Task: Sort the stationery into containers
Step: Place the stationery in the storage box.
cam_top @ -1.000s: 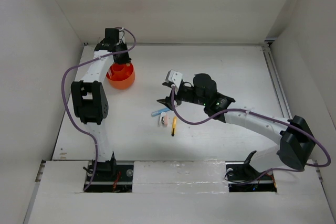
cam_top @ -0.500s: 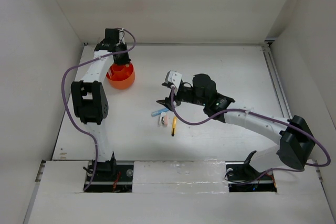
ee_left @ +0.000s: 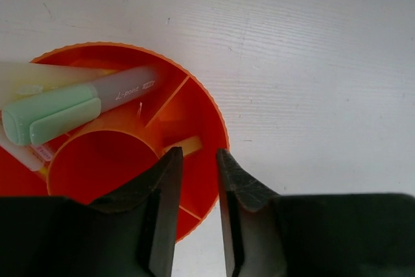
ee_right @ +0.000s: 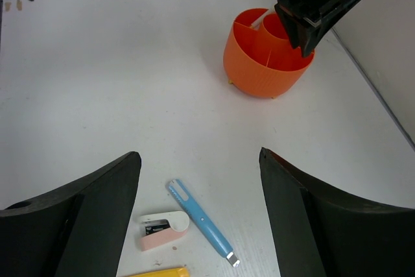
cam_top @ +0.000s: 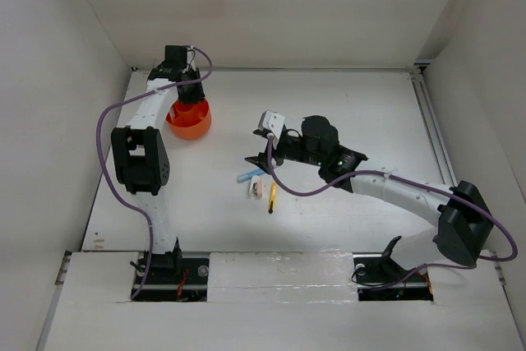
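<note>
1. A white surface is stretching across the enclosure, showing a fine streaky grain up close.
2. Plain white walls are closing it in at the back and on both sides.
3. A metal rail is running along its right edge.
4. Small tan marks are sitting near one corner.

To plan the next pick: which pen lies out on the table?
The blue pen, beside the white-pink stapler; the green-capped pen is inside the orange tub.
</note>
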You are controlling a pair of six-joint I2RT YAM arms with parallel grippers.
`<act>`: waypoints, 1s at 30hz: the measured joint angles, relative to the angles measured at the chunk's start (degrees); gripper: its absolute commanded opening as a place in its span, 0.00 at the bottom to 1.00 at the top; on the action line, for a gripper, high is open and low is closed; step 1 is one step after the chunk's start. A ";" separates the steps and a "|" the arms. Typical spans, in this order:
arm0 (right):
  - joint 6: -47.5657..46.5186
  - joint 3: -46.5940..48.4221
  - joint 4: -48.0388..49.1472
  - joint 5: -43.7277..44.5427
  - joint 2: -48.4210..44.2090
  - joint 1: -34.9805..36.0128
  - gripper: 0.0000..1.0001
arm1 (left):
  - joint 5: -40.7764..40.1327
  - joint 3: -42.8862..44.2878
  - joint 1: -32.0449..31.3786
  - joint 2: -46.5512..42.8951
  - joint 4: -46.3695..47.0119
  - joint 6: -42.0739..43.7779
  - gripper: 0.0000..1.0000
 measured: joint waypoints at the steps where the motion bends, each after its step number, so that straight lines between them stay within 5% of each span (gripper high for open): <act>1: 0.00 0.00 0.00 0.00 0.00 0.00 0.79 | 0.33 0.00 0.00 0.00 0.00 -0.07 0.28; 9: 0.04 0.00 0.04 0.70 0.00 0.00 0.81 | 7.56 1.31 0.00 -0.02 0.04 -0.26 0.53; 11: 0.44 0.04 -0.04 1.62 0.13 0.00 1.00 | 8.98 1.66 0.00 -0.28 0.09 -0.57 0.60; 15: 1.64 1.68 -2.29 6.23 1.84 0.00 1.00 | 11.47 1.70 0.00 -2.01 0.22 -1.53 1.00; 22: 9.77 11.76 -14.03 21.27 9.73 0.04 1.00 | 10.64 1.64 -0.24 -9.94 0.50 -5.38 1.00; 30: 25.11 13.03 -27.54 39.39 12.87 4.74 1.00 | -4.72 -6.49 -0.35 -26.53 -0.15 -12.81 1.00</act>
